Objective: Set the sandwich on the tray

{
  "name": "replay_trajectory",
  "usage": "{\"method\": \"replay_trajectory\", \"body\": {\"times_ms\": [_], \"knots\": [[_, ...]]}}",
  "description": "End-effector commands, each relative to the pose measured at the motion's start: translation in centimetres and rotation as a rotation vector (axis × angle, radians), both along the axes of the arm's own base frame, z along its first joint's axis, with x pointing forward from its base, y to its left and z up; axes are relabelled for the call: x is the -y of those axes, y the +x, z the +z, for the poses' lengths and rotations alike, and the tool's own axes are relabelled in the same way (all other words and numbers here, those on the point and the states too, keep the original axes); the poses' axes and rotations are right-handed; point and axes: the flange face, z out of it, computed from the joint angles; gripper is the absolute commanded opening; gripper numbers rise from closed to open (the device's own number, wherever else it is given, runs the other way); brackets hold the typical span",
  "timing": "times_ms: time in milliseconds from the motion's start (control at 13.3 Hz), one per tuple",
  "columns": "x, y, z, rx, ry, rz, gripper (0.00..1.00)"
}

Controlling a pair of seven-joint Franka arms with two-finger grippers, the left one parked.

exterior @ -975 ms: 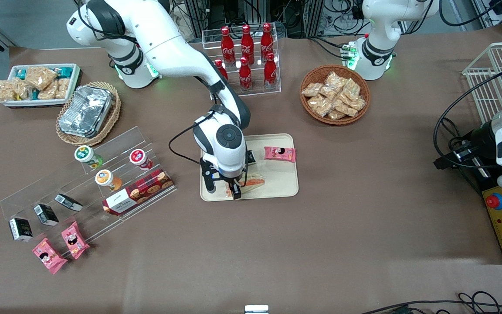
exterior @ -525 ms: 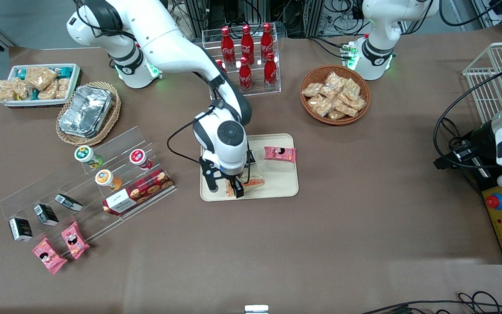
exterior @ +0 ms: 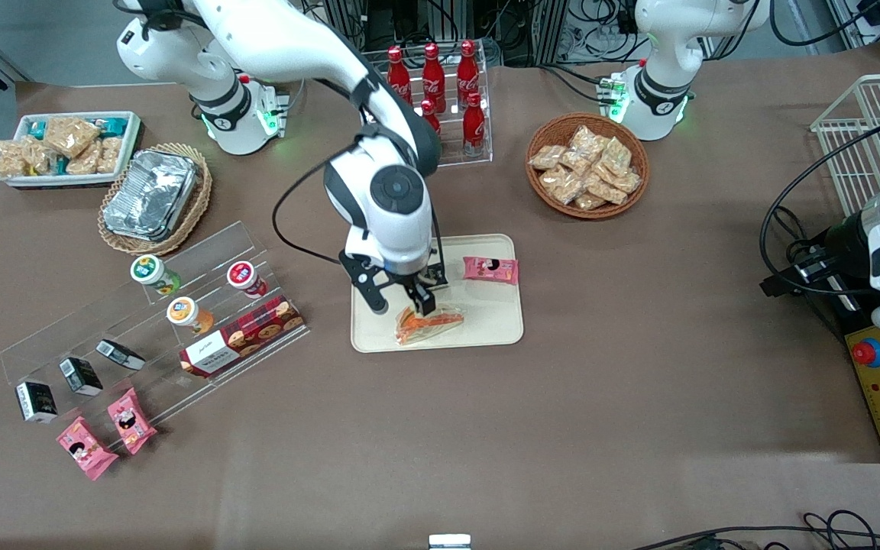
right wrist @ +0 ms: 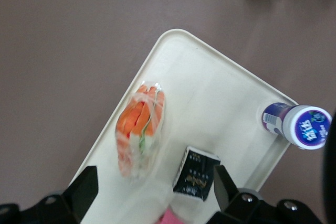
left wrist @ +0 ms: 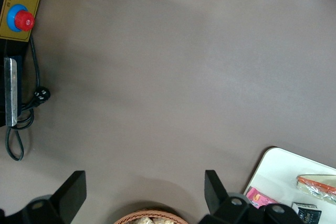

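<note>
The sandwich (exterior: 428,325), a clear-wrapped wedge with orange and green filling, lies on the cream-beige tray (exterior: 490,325) near the tray's edge closest to the front camera. My right gripper (exterior: 402,305) is open and empty, raised above the tray just over the sandwich without touching it. In the right wrist view the sandwich (right wrist: 139,129) lies on the tray (right wrist: 210,98) between the spread fingers (right wrist: 84,190) of the gripper (right wrist: 155,192). The sandwich (left wrist: 317,184) and the tray (left wrist: 283,174) also show in the left wrist view.
A pink snack packet (exterior: 490,269) and a small black packet (right wrist: 197,174) lie on the tray. A purple-capped bottle (right wrist: 302,125) stands at the tray's rim. A clear stepped shelf (exterior: 150,321), a cola rack (exterior: 440,99) and a snack basket (exterior: 587,166) surround it.
My gripper has risen from tray level beside the sandwich and drawn a little away from the front camera. The sandwich stays lying on the tray.
</note>
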Motion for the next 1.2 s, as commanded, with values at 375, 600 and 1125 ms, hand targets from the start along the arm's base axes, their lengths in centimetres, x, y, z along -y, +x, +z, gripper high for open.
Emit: {"method": "replay_trajectory", "body": {"times_ms": [375,600,1125], "knots": [[8.8,-3.0,14.7,-0.104,0.037,0.43,0.98],[15.6,-3.7,18.3,-0.072,0.076,0.597,0.98],[32.1,-0.2,23.1,-0.02,0.052,0.953,0.98]]}}
